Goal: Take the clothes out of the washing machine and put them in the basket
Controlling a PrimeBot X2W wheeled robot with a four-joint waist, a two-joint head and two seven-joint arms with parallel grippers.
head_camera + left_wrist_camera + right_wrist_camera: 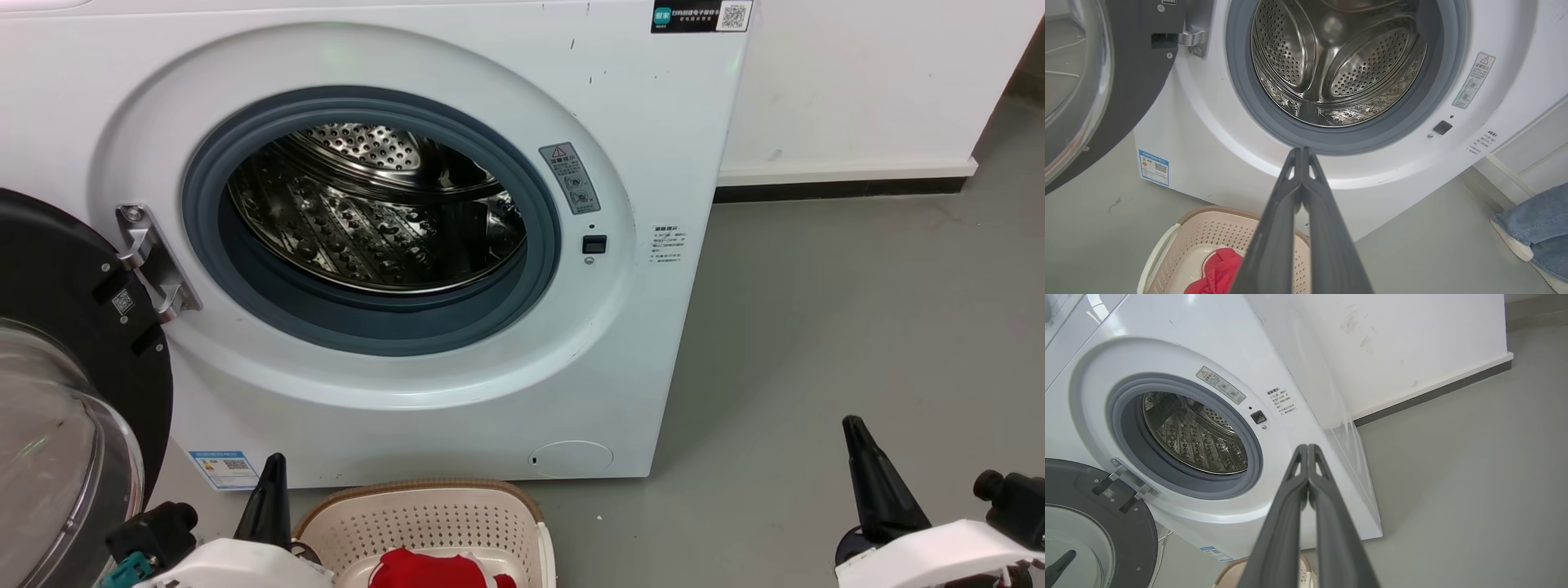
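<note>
Though crumpled, bright red clothes [424,569]

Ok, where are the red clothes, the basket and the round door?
red clothes [418,572]: head view, on the top of the red heap.
basket [424,518]: head view, on its holey back wall.
round door [57,261]: head view, on its black frame.

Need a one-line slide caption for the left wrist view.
Shut left hand facing the steel drum of the open washing machine; red clothes in the basket below.
</note>
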